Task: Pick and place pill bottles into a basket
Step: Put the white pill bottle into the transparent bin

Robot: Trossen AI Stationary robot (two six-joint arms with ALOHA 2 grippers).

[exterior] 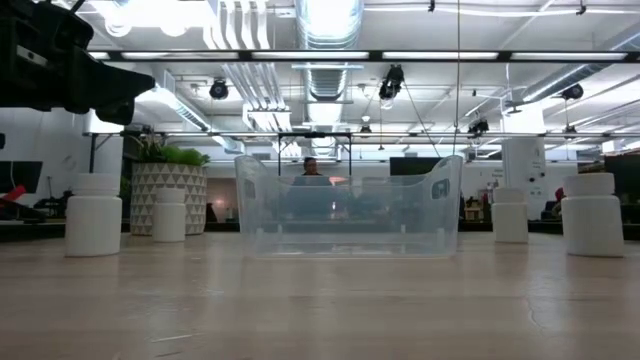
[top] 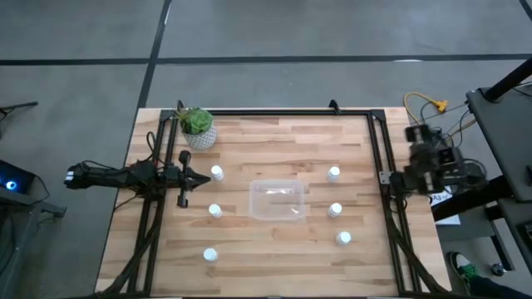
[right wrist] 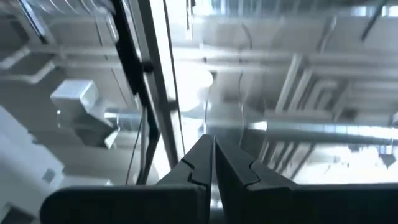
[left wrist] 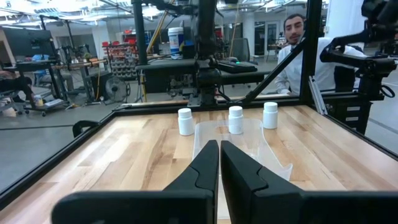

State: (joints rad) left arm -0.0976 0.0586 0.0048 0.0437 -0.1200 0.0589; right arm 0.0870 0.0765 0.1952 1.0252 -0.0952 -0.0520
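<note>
Now | step: none picked; six pill bottles (top: 216, 173) are stood around the empty basket (top: 277, 200) | left gripper (top: 202, 178) closed, empty; right gripper (right wrist: 213, 163) closed, moving high over the table's right edge | next: jaws must be opened over nearest bottle.

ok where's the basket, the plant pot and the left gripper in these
basket (top: 277, 200), high view, on its clear floor at the table's middle
plant pot (top: 200, 136), high view, on the white pot's side below the leaves
left gripper (top: 204, 178), high view, at the closed fingertips
</note>
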